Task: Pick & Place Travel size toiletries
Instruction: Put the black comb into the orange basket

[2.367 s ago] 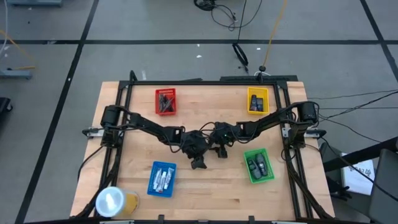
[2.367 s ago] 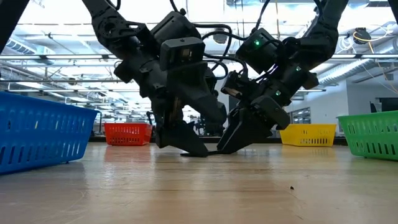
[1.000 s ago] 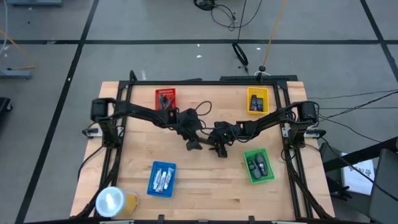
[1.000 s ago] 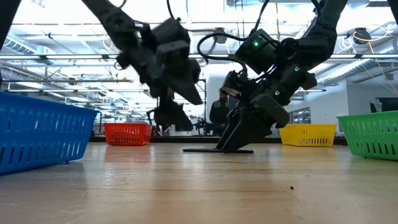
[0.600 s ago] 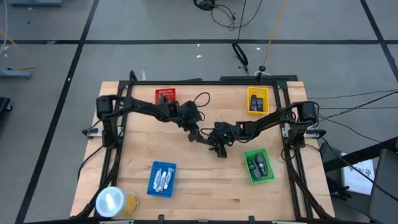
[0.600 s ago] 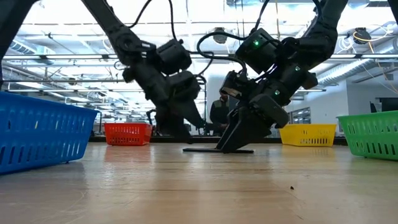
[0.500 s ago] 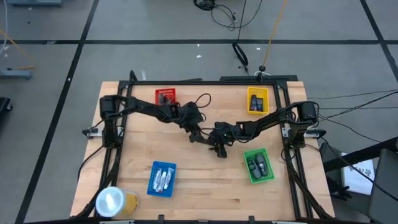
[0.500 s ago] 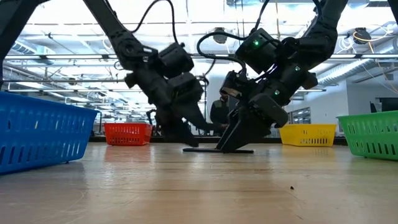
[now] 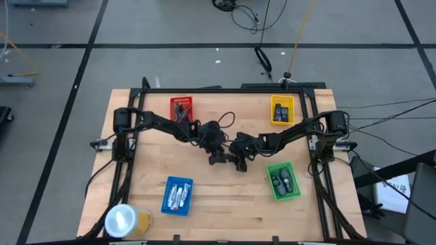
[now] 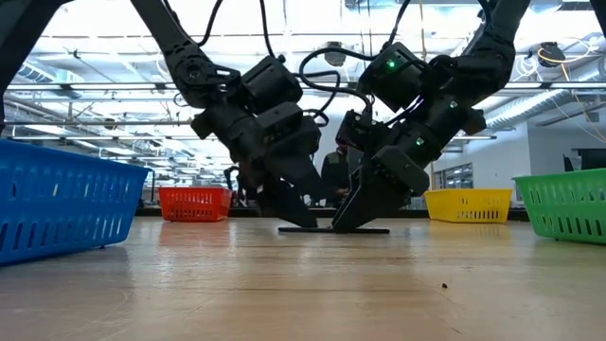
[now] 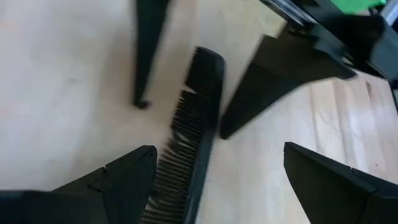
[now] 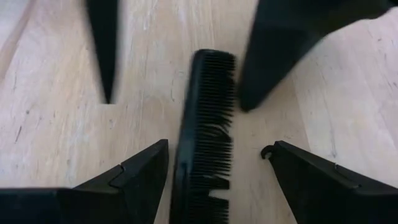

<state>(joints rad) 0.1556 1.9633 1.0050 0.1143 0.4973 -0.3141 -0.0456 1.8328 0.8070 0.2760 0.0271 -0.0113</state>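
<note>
Comb (image 12: 205,130) lies flat at the table's (image 9: 225,204) centre, between your left gripper (image 11: 217,180) and right gripper (image 12: 214,180), both spread wide astride its length from opposite ends.

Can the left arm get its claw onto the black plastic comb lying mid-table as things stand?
Probably yes: the left claw is open, straddling the flat black plastic comb. The right claw, also open over the comb's other end, crowds it closely.

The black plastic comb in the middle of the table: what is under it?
The black plastic comb lies flat on the bare wooden table, between the open left gripper and open right gripper. Its underside is covered, so anything beneath cannot be seen.
</note>
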